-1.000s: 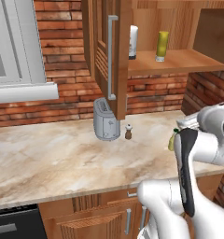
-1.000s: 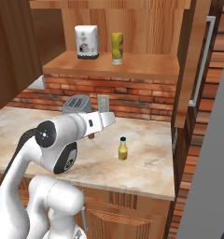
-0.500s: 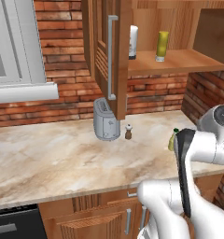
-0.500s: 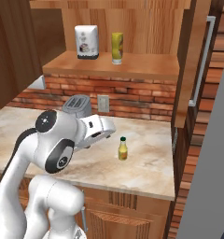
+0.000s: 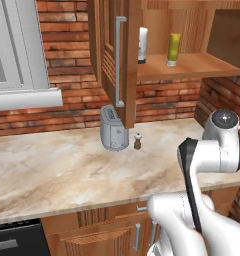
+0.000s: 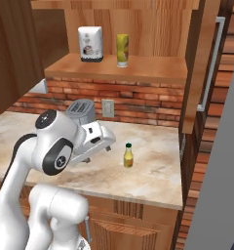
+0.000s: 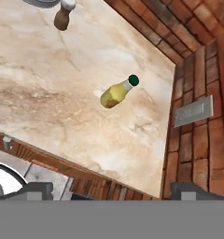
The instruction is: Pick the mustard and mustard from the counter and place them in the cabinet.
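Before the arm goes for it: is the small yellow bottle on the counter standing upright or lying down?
Upright. In the right base view the yellow bottle stands on its base on the counter, dark cap on top.

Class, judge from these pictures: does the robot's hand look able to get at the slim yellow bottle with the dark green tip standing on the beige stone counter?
Probably yes. The slim yellow bottle with the dark green tip stands alone on bare beige stone counter, the small brown shaker well off, and the hand is open above it.

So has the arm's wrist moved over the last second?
Yes. In the right base view the wrist has turned so the hand tips down, from in front of the toaster toward the slim mustard bottle.
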